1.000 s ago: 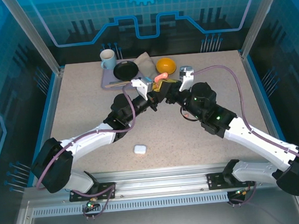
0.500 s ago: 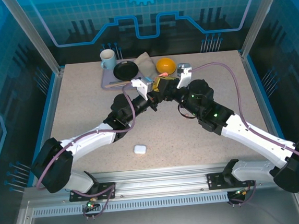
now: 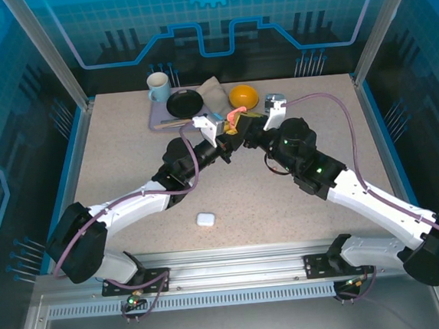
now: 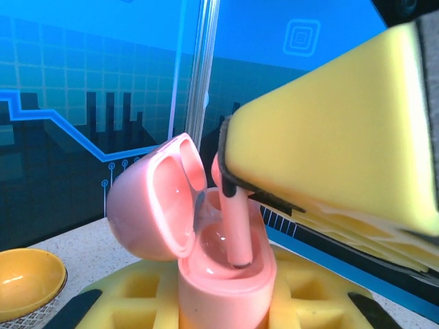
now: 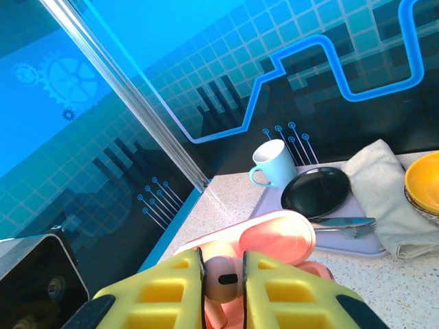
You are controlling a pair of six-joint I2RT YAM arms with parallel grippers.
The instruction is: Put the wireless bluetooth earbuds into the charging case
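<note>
A pink charging case (image 4: 226, 281) stands upright with its lid (image 4: 154, 202) swung open to the left. My left gripper (image 4: 223, 307) is shut on its body, held above the table. My right gripper (image 5: 223, 284) is shut on a pink earbud (image 5: 223, 277), and the earbud's stem (image 4: 234, 226) reaches down into the case's well. In the top view the two grippers meet at the pink case (image 3: 236, 114) in the middle rear of the table. A shut white case (image 3: 204, 219) lies near the front edge, apart from both arms.
A lilac tray (image 3: 157, 122) at the back holds a pale blue mug (image 3: 158, 84), a black plate (image 3: 184, 103), a fork (image 5: 343, 223) and a beige cloth (image 3: 213, 90). An orange bowl (image 3: 243, 95) sits just behind the grippers. Glass walls enclose the table.
The right gripper eased a little toward the back of the table, still holding the earbud over the case. The left arm stayed still.
</note>
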